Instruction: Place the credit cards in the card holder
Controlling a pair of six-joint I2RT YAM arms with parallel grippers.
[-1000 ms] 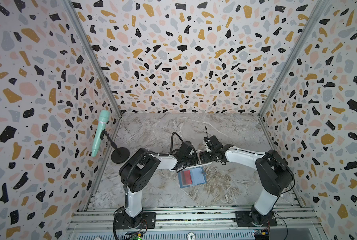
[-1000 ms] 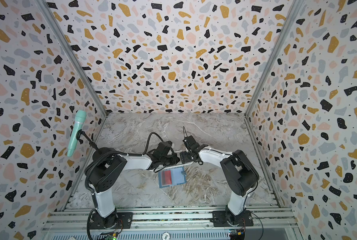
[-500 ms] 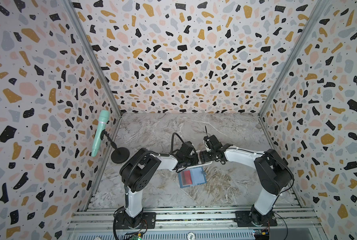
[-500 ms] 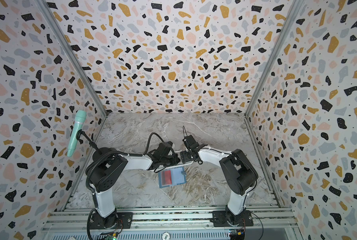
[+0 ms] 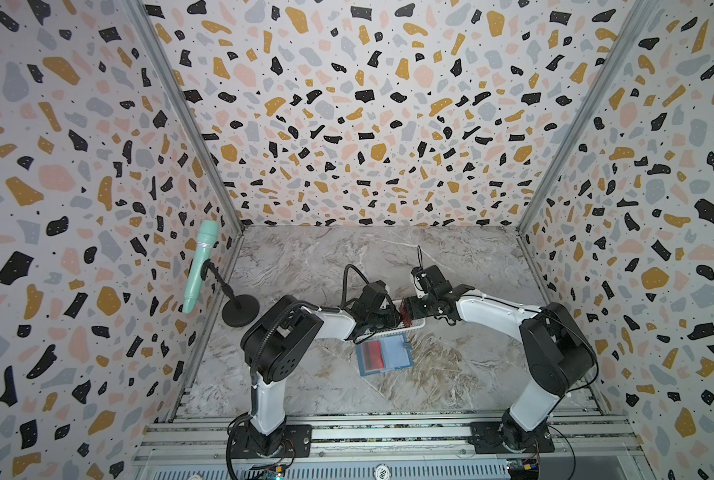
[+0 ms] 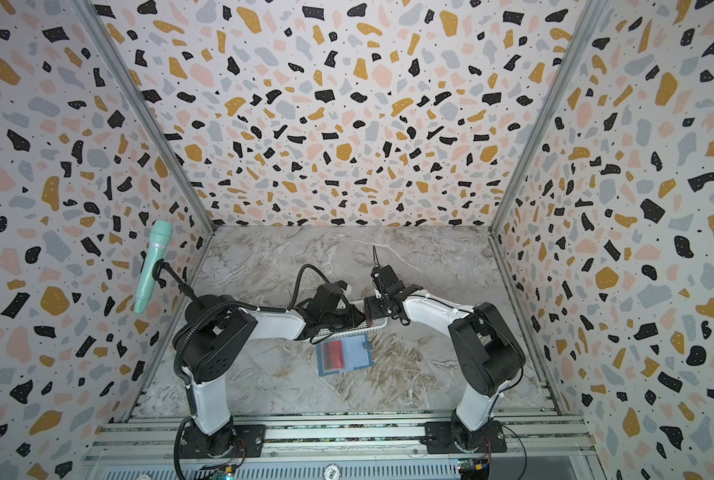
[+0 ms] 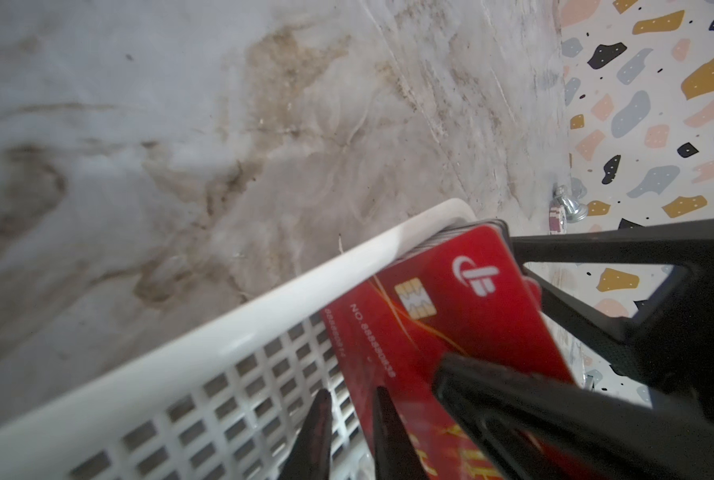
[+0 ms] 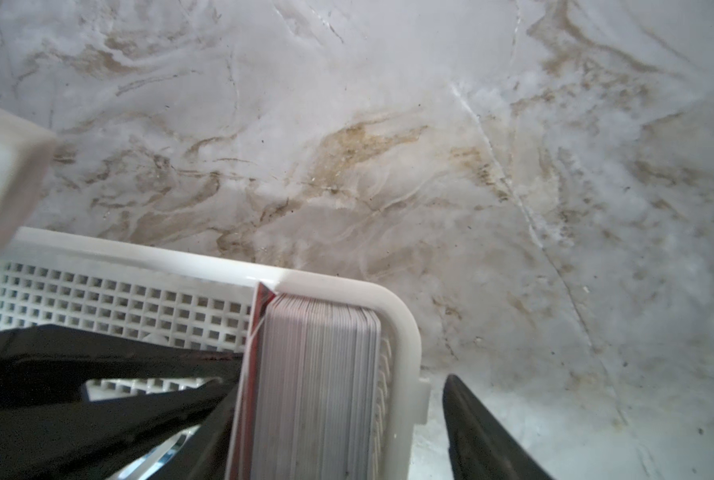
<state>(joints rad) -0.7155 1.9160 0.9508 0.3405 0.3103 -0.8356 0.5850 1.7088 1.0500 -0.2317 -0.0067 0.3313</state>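
In both top views the basket [image 5: 414,325] sat mid-frame on the worktop [image 5: 450,257], credit cards [image 5: 405,316] in its right end; the card holder [image 5: 390,353] lay just below it, the microphone [image 5: 199,266] far left.

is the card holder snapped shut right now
No, the card holder lies spread open on the table, with a red card showing in one half.
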